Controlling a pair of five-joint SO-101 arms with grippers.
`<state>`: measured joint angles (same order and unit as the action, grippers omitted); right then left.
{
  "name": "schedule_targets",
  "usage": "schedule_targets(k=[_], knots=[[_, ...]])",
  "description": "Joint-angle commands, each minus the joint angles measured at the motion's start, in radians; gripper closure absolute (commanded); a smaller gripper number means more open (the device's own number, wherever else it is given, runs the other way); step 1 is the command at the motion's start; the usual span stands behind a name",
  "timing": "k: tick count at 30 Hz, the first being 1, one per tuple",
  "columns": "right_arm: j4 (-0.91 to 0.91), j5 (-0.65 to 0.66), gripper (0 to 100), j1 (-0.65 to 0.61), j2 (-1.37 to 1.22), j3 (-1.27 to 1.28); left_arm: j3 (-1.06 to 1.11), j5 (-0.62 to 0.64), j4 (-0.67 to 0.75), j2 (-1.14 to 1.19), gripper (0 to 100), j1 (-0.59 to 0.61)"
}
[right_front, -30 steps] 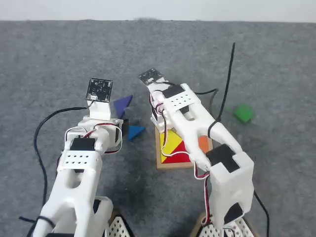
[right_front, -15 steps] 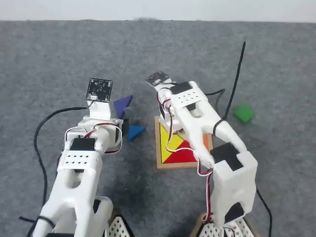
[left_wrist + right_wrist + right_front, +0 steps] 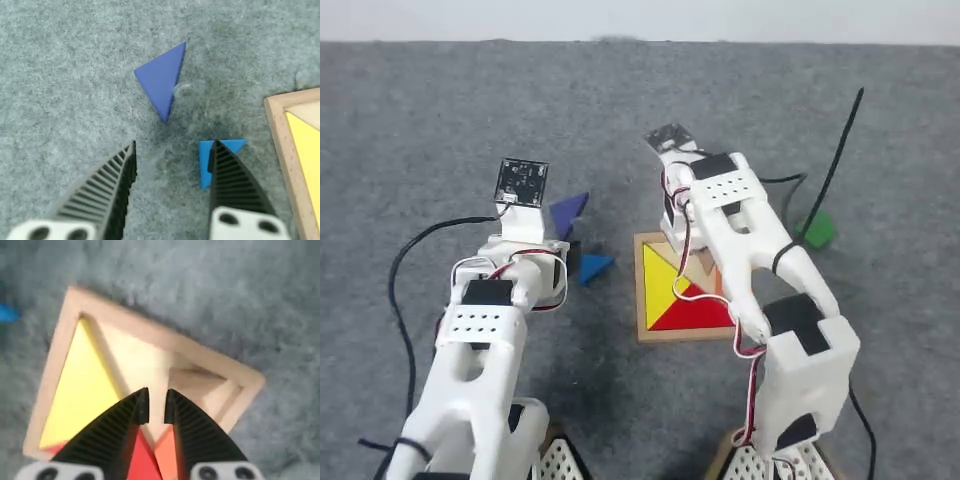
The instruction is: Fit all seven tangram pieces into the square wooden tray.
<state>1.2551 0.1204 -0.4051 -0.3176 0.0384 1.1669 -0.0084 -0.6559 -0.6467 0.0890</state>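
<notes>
The square wooden tray (image 3: 642, 290) lies on the grey carpet, holding a yellow triangle (image 3: 660, 283) and a red triangle (image 3: 698, 313). In the right wrist view the tray (image 3: 150, 332) also holds an orange piece (image 3: 167, 456) beside the red one (image 3: 142, 460) and the yellow one (image 3: 82, 387). My right gripper (image 3: 156, 399) hovers over the tray's bare wood, partly open and empty. My left gripper (image 3: 172, 152) stands open on the carpet, just short of a dark blue triangle (image 3: 162, 77). A light blue triangle (image 3: 206, 159) lies partly under one finger. A green piece (image 3: 817, 228) sits to the tray's right.
The tray's corner (image 3: 280, 130) lies close to the left gripper. A black cable (image 3: 835, 160) runs from the right arm past the green piece. Open carpet stretches across the back of the table.
The right arm has swung to the right over the tray, uncovering the yellow and red triangles. The left arm and the blue triangles have not moved.
</notes>
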Motion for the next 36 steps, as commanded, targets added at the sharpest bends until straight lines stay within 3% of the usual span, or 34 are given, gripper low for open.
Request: schedule_targets(k=[1,13,26,32,36], knots=[[-0.062,-0.034,91.4,0.007,0.039,-0.055,-0.007,-0.014,0.031,-0.031,78,-0.008],[-0.053,-0.031,91.6,0.042,-0.131,-0.121,-0.002,-0.014,0.031,-0.031,78,-0.009],[-0.064,-0.02,91.6,-0.03,0.104,0.057,0.002,-0.014,0.048,-0.029,78,-0.009],[-0.061,-0.031,91.4,0.033,0.275,0.06,0.007,-0.014,0.051,-0.029,78,-0.009],[-0.058,-0.012,91.4,0.088,0.252,0.078,0.007,-0.014,0.051,-0.029,78,-0.009]])
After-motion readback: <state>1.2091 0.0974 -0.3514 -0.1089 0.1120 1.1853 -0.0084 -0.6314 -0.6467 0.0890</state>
